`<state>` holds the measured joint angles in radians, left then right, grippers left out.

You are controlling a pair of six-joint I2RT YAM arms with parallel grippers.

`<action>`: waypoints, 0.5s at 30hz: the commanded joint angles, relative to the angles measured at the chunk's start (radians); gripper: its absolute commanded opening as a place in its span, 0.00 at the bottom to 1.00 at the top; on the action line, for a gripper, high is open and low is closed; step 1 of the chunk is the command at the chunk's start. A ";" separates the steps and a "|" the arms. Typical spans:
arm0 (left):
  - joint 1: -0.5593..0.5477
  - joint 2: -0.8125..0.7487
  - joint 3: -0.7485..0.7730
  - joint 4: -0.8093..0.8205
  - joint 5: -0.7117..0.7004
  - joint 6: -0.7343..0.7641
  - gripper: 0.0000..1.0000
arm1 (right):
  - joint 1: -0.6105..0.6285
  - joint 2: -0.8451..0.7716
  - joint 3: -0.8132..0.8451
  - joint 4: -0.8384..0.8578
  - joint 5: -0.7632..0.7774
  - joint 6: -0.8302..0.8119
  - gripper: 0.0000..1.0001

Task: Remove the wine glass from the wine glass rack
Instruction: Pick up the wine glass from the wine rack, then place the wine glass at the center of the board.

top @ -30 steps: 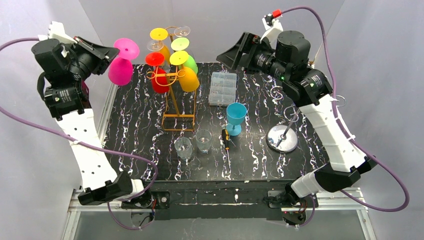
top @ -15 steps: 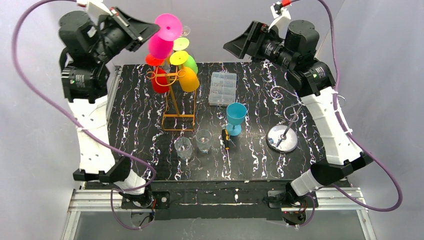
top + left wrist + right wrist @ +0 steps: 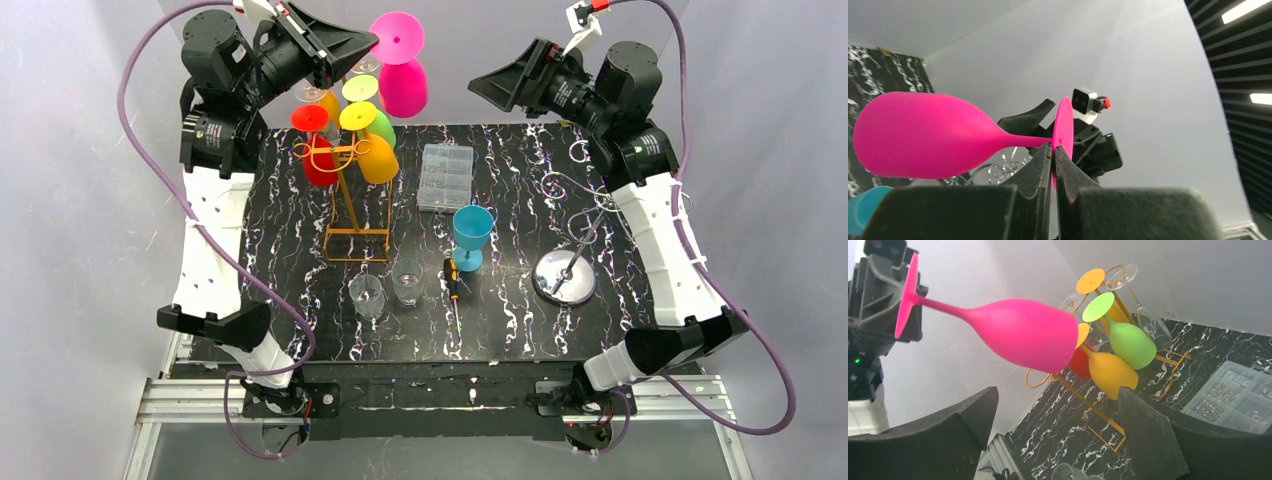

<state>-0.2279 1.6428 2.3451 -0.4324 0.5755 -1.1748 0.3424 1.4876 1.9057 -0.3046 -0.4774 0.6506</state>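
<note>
My left gripper is shut on the round foot of a pink wine glass and holds it high in the air, clear of the gold wire rack. In the left wrist view the gripper pinches the foot's edge and the pink glass points left. The glass also shows in the right wrist view. Red, orange, green and clear glasses hang upside down on the rack. My right gripper is open and empty, high up, facing the pink glass.
A teal goblet, two clear tumblers, a small screwdriver, a clear parts box and a silver wire stand on a round base sit on the black marbled table.
My left arm has swung up and right, carrying the pink glass from left of the rack to above the rack top. My right gripper has risen a little.
</note>
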 commanded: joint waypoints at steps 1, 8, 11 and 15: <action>-0.004 -0.042 -0.053 0.204 0.035 -0.219 0.00 | -0.030 -0.082 -0.069 0.162 -0.083 0.058 0.99; -0.018 -0.069 -0.186 0.441 0.022 -0.486 0.00 | -0.041 -0.135 -0.254 0.459 -0.153 0.270 0.98; -0.027 -0.071 -0.213 0.492 0.016 -0.560 0.00 | -0.042 -0.138 -0.307 0.595 -0.162 0.377 0.98; -0.032 -0.075 -0.211 0.513 0.002 -0.618 0.00 | -0.042 -0.132 -0.340 0.701 -0.150 0.467 0.99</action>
<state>-0.2523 1.6253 2.1231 -0.0437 0.5877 -1.6810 0.3031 1.3754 1.5806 0.1635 -0.6140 0.9810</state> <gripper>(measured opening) 0.018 0.984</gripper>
